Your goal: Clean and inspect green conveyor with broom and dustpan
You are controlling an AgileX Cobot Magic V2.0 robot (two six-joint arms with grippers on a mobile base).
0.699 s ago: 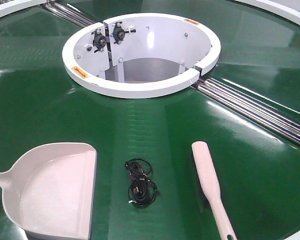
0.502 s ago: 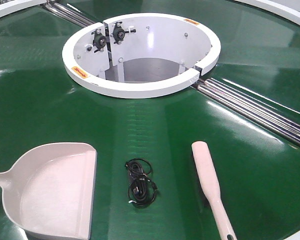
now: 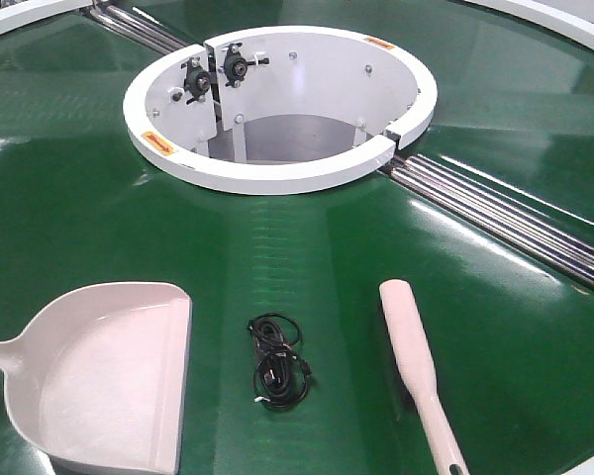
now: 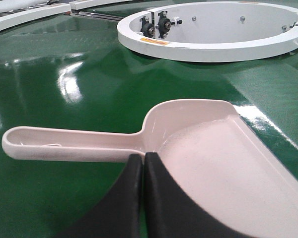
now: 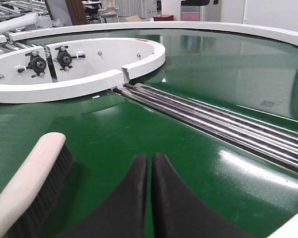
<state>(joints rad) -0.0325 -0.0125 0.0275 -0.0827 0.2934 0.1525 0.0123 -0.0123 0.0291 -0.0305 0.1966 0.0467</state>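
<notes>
My left claw [image 4: 143,157] is closed, jaws pressed together, gripping nothing. Its tips are raised short of the dustpan [image 4: 223,163], not touching it. My right claw [image 5: 150,158] is likewise closed and empty. The broom [image 5: 32,186] lies just to its left, apart, bristles down on the green conveyor [image 5: 198,163]. A black cord coil [image 3: 277,361] lies between both tools.

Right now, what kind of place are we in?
Probably a factory or workshop: a big glossy dark-green conveyor belt, silver roller bars and a white ring hub fill the view.
</notes>
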